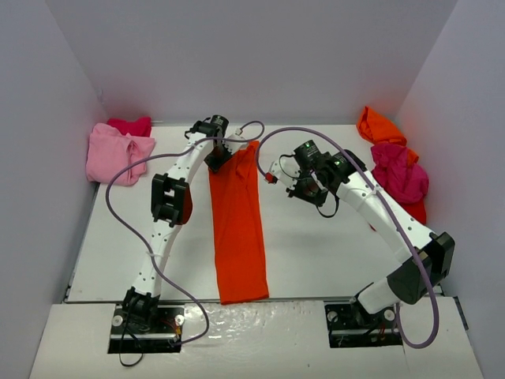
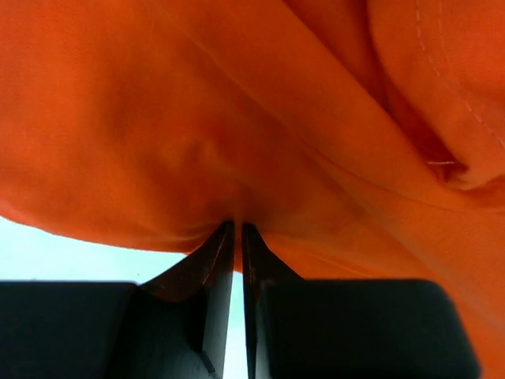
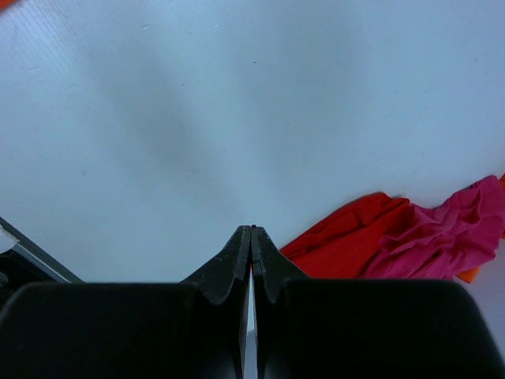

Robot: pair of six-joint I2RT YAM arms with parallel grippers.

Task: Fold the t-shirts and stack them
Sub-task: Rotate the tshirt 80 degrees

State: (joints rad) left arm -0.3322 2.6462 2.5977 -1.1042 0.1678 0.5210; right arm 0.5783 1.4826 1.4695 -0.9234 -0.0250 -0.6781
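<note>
Top view gives the whole layout: the orange-red tee (image 1: pixel 237 237) lies mid-desk (image 1: pixel 316 253) as one long narrow strip. Its long axis runs far-to-near, with the near end at the desk's front edge and the far end up at the left end effector (image 1: pixel 217 155). The left wrist cam shows what the top one can't: those fingers are pinched on a fold of the orange-red cloth, which fills the frame. The right end effector (image 3: pixel 251 230) has its fingers pressed together on nothing, over bare desk just right of the strip. Its cam also catches a red tee (image 3: pixel 339 241) and a magenta tee (image 3: pixel 442 229) lying touching. A pink tee (image 1: pixel 114 154) sits far left.
</note>
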